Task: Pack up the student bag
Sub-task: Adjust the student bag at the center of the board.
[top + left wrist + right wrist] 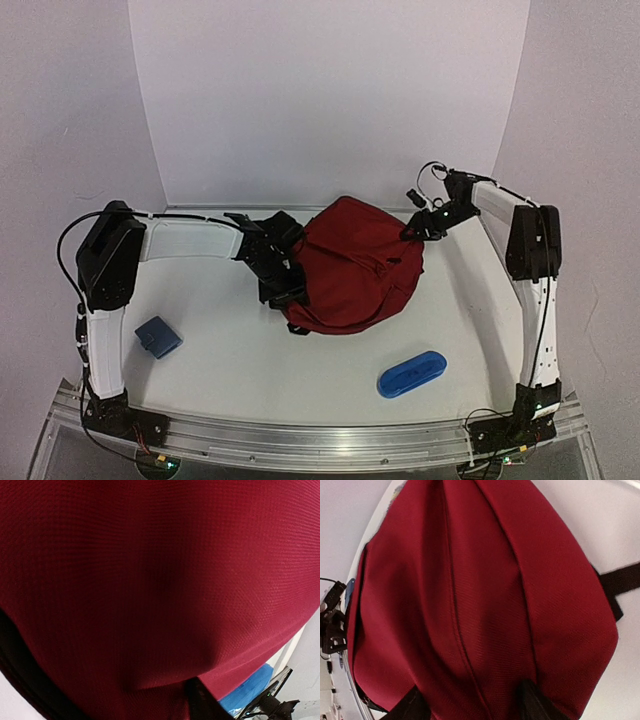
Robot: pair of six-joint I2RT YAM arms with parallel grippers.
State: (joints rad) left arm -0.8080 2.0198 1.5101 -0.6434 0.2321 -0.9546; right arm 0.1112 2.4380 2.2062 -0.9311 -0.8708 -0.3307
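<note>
The student bag (360,270), dark red with black straps, lies bulging in the middle of the table. My left gripper (287,290) is pressed into its left edge. In the left wrist view the red fabric (160,580) fills the frame and hides all but one black fingertip. My right gripper (412,230) is at the bag's upper right corner. In the right wrist view its two black fingertips (535,705) stand apart against the bag (480,605), with smooth, unpinched fabric and a seam between them.
A blue oblong case (411,373) lies near the front right; it also shows in the left wrist view (247,692). A small blue square thing (158,336) lies at the front left. A black strap (620,582) sticks out from the bag. Walls enclose the back and sides.
</note>
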